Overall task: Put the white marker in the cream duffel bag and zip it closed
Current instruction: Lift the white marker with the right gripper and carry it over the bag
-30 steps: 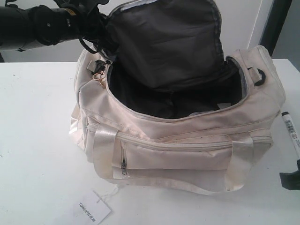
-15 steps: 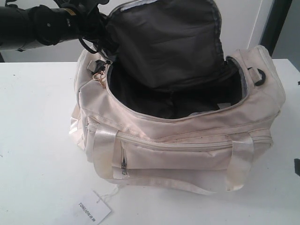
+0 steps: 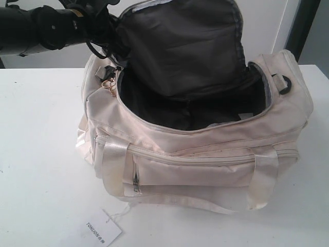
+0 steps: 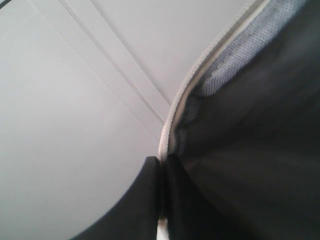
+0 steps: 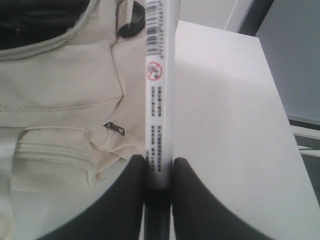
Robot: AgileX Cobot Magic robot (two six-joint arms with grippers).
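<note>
The cream duffel bag (image 3: 205, 149) sat on the white table (image 3: 41, 154). Its curved top flap (image 3: 180, 46) was lifted to show dark lining, with a gold ring pull (image 3: 109, 86) at the left end, shiny satin handles (image 3: 114, 164) and a zipped front pocket (image 3: 195, 172). The white marker (image 5: 159, 90) was a slim stick printed with a barcode, a small red prohibition sign and rows of fine text, dark at its gripped end. It was out of the exterior view; the right wrist view showed it outside the bag, alongside the bag's end. The left arm (image 3: 36, 28) reached in from the upper left, and the left gripper (image 4: 161, 162) was pinched narrow on the flap's zipper edge, holding it up. The right gripper (image 5: 159, 167) was clamped narrow around the marker's dark end. A paper tag (image 3: 100, 229) lay on the table before the bag's left corner. The raised flap leaned over the rear of the opening.
</note>
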